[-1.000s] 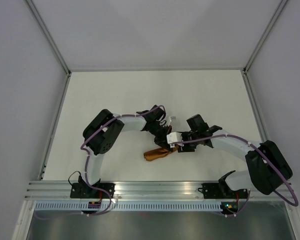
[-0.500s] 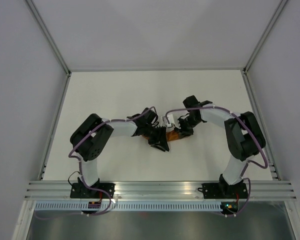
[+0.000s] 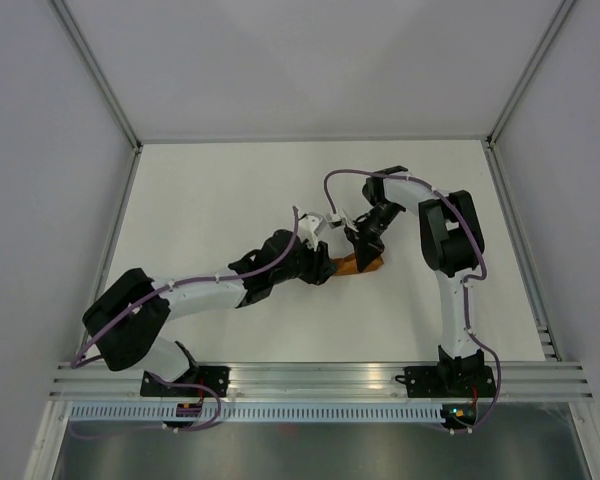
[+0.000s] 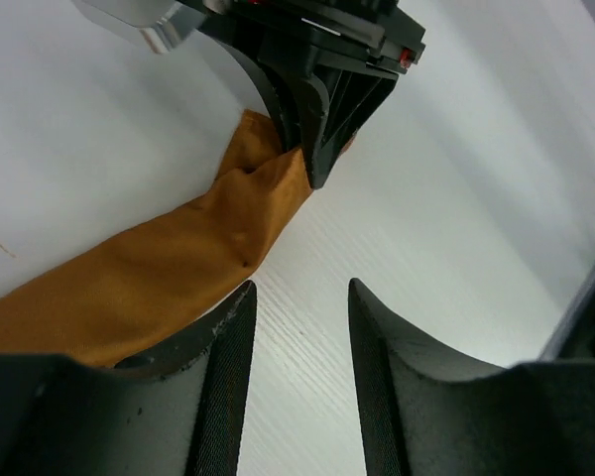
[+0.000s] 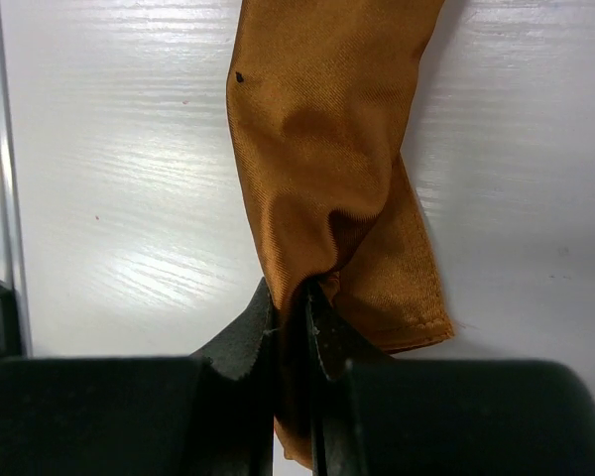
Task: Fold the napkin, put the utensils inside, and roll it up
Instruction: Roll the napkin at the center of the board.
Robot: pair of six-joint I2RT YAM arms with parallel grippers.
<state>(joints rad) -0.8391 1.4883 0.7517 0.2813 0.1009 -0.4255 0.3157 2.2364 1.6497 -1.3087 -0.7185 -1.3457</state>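
The rust-brown napkin (image 3: 371, 264) lies bunched into a narrow strip on the white table, between the two grippers. In the right wrist view the napkin (image 5: 322, 149) runs away from my right gripper (image 5: 293, 297), which is shut on a pinched fold at its near end. My right gripper (image 3: 364, 246) hangs over the strip's far-right end. In the left wrist view the napkin (image 4: 169, 273) lies to the left of my left gripper (image 4: 299, 297). That gripper is open with only bare table between its fingers. My left gripper (image 3: 323, 268) sits at the strip's left end. No utensils are in view.
The white table (image 3: 220, 200) is bounded by metal frame posts at the left (image 3: 110, 260) and right (image 3: 515, 230). An aluminium rail (image 3: 320, 378) carrying both arm bases runs along the near edge. The left arm stretches low across the table from the bottom left.
My left gripper has opened and let go of the napkin. My right gripper has shut on it and drawn it away from the near edge.
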